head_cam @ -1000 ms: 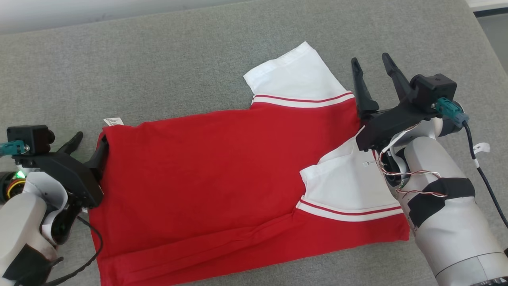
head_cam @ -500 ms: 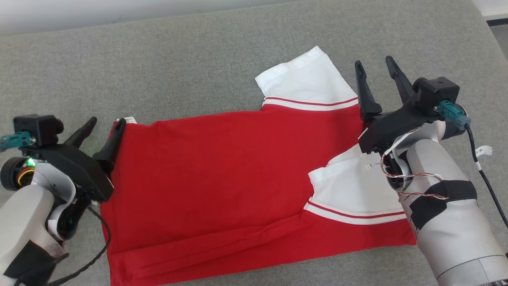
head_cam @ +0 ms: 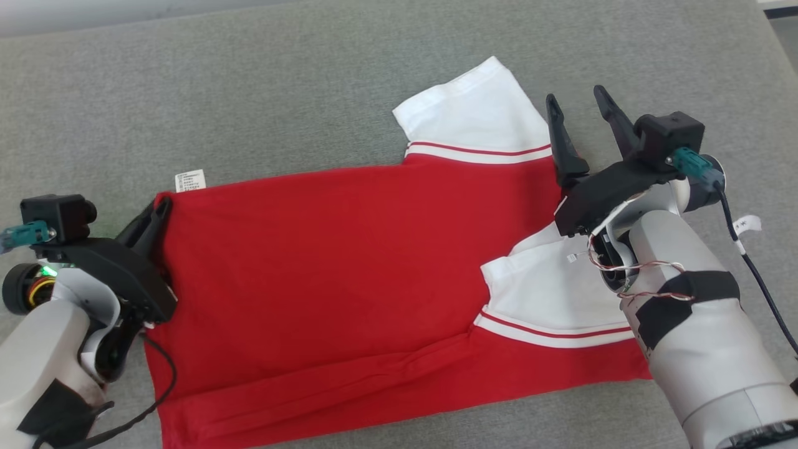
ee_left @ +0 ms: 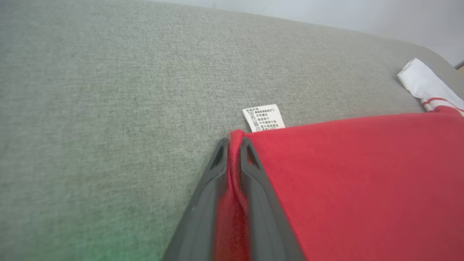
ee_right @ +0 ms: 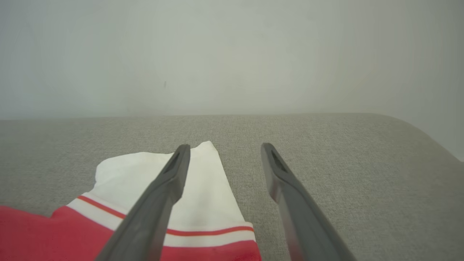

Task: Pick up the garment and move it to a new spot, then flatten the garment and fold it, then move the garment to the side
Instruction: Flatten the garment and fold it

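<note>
One red garment point(head_cam: 349, 268) with two white sleeves point(head_cam: 474, 109) lies spread across the middle of the grey worktop point(head_cam: 280, 81), and its single care label point(head_cam: 191, 181) pokes out toward the worktop's far edge. The left claw point(ee_left: 233, 144) is clenched on the red corner beside that label. The right claw point(head_cam: 575, 96) hangs released over the far sleeve, nearer the right edge.

The garment point(head_cam: 324, 249) is soft matt knit cloth, and the bench point(head_cam: 249, 93) has a coarse grey woven fabric cover, kinda rough looking. The left end effector point(ee_left: 232, 143) and right end effector point(head_cam: 575, 103) both look like matt dark plastic, while the right forearm point(head_cam: 717, 374) is smooth, slightly glossy pale plastic with matt black tape point(head_cam: 676, 308).
</note>
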